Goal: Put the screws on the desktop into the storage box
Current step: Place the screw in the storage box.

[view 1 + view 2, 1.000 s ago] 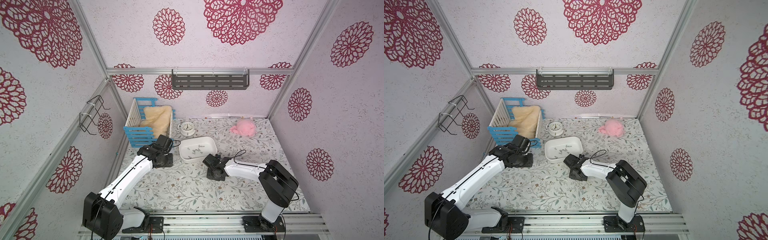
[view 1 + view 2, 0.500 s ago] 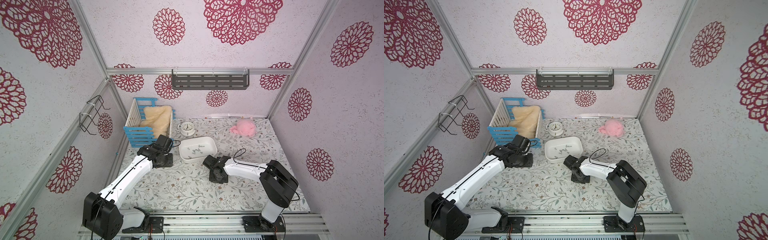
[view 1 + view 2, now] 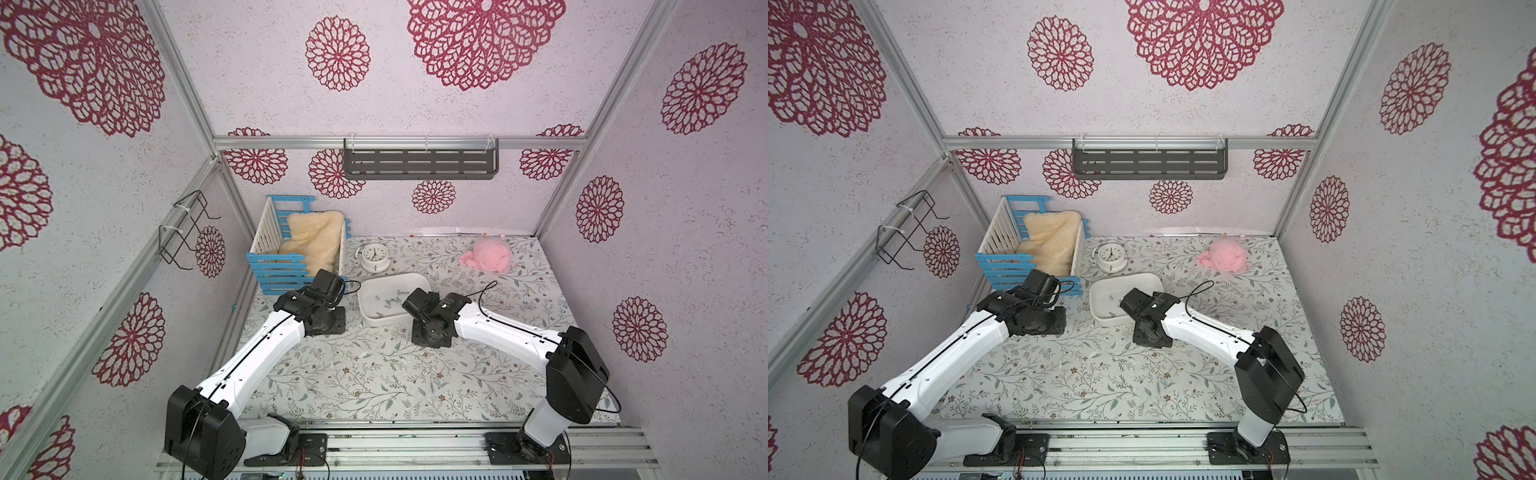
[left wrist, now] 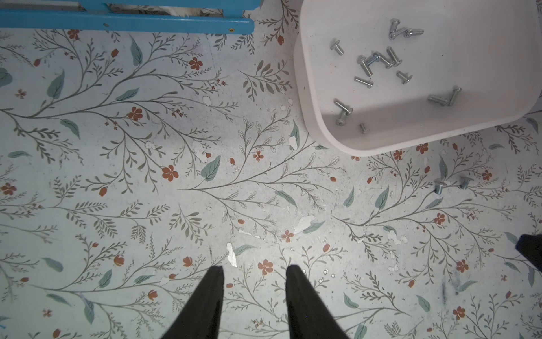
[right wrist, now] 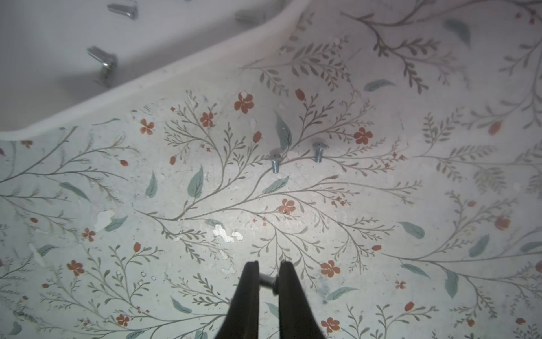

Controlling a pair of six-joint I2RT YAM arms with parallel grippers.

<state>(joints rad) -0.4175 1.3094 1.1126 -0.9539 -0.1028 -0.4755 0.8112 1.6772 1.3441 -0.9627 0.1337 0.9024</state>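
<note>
My right gripper [image 5: 268, 282] is shut on a small silver screw [image 5: 265, 282], held crosswise between its tips well above the desktop [image 5: 381, 205]. Two more screws [image 5: 275, 164] [image 5: 318, 152] lie on the desktop beyond it, near the white storage box [image 5: 176, 69]. In both top views this gripper [image 3: 430, 338] hangs close by the storage box's [image 3: 386, 325] front right corner. My left gripper [image 4: 255, 270] is open and empty over the bare desktop, left of the storage box [image 4: 319, 129]. Several screws [image 4: 378, 61] lie inside the box.
A blue-and-white slatted crate [image 3: 282, 274] with a cream fleece stands at the back left, close behind my left wrist. A round white clock [image 3: 375, 255] sits behind the storage box. A pink cloth [image 3: 488, 255] lies at the back right.
My right gripper has tightened a little on the screw and lifted clearly toward the storage box. The left arm has stayed put.
</note>
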